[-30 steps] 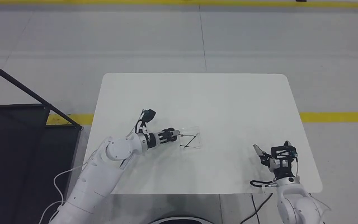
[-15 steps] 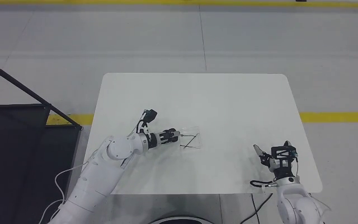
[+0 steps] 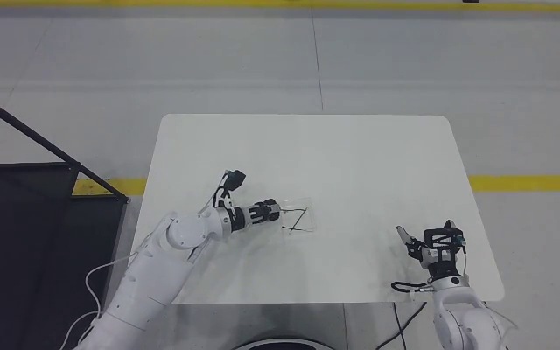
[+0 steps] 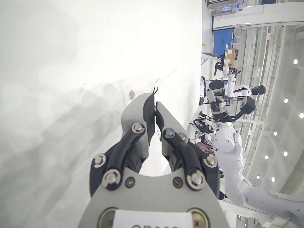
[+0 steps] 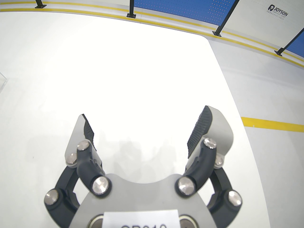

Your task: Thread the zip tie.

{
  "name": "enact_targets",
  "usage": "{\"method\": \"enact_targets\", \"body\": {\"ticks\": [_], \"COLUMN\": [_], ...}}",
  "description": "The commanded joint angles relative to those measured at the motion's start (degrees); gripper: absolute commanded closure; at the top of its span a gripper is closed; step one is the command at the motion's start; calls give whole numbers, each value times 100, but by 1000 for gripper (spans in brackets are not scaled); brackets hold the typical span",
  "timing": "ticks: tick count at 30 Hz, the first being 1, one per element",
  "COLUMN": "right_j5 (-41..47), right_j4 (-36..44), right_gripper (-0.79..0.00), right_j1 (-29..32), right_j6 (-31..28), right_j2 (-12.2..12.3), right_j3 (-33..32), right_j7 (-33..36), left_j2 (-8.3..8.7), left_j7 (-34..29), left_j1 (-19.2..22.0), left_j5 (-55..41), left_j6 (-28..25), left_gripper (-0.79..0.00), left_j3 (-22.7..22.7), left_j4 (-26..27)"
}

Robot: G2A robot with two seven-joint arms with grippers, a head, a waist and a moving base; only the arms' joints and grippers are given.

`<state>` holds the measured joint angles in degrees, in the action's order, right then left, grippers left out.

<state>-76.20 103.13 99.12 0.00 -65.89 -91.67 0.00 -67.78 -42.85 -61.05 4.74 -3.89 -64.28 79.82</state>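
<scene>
Top view, zip tie (image 3: 295, 221) ahead of left pincer (image 3: 272, 208), left wrist view, pads (image 4: 148, 115) pinching its end, right pincer (image 5: 146, 117) spread.

Bright even light; glare washes out the table (image 4: 95, 36), shadows faint.

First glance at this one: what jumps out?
The left gripper, shut on the thin black zip tie, sits low over the left-centre of the white table. The right gripper hangs open above the table's near right corner, holding nothing.
</scene>
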Motion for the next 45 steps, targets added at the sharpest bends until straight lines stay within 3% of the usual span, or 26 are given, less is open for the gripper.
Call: {"method": "enact_targets", "body": {"ticks": [1,18,38,45], "right_j5": [0,0,-115,26], "right_j4": [0,0,76,549], "right_gripper": [-785,-785,-785,-785], "right_j1": [0,0,26,18], "right_j6": [0,0,-4,-1147], "right_j2": [0,0,-3,0], "right_j3": [0,0,31,497], "right_j7": [0,0,-63,380], "left_j2": [15,162,197,191], "left_j7": [-7,-335,-471,-443], "left_j1": [-36,-448,-620,-652], "left_j5": [-20,-448,-932,-889], "left_j6": [-21,-441,-806,-1151], "left_gripper": [0,0,0,0], "left_j3": [-60,-647,-806,-655], "left_j4": [58,865,1078,1431]}}
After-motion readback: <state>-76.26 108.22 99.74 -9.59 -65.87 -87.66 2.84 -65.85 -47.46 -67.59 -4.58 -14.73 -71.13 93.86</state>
